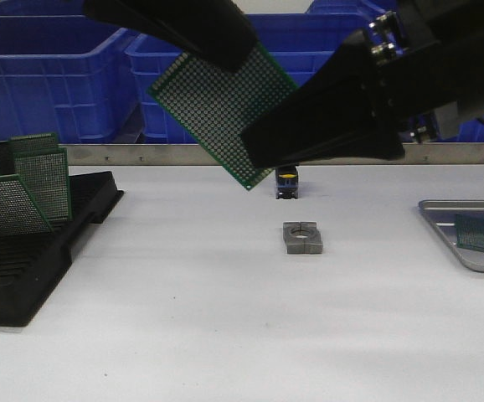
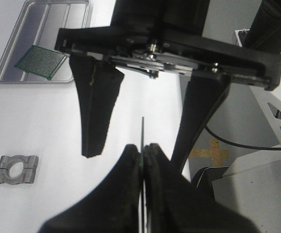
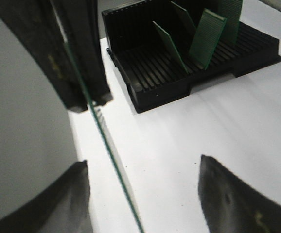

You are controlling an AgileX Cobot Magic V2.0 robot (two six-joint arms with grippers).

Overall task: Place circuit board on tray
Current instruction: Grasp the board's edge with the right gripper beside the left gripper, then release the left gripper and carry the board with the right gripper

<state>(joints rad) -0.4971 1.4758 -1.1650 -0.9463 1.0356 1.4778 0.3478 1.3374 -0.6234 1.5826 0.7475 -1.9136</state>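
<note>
Circuit board (image 1: 218,113) aloft, pinched in left jaws; right jaws wide; tray (image 1: 440,224) holds another board (image 1: 483,233).

A circuit board (image 1: 222,109) is hanging tilted in the air above the middle of the table (image 1: 225,335), with the left gripper (image 1: 217,50) sitting at its upper edge and the right gripper (image 1: 263,155) lying at its lower right. Below it, a small clamp block (image 1: 301,237) is lying on the table. A slotted rack (image 1: 33,251) is sitting at the left, holding boards upright. At the far right, the tray (image 1: 440,219) is holding another board (image 1: 483,233). Bins (image 1: 49,75) are standing behind the table.
</note>
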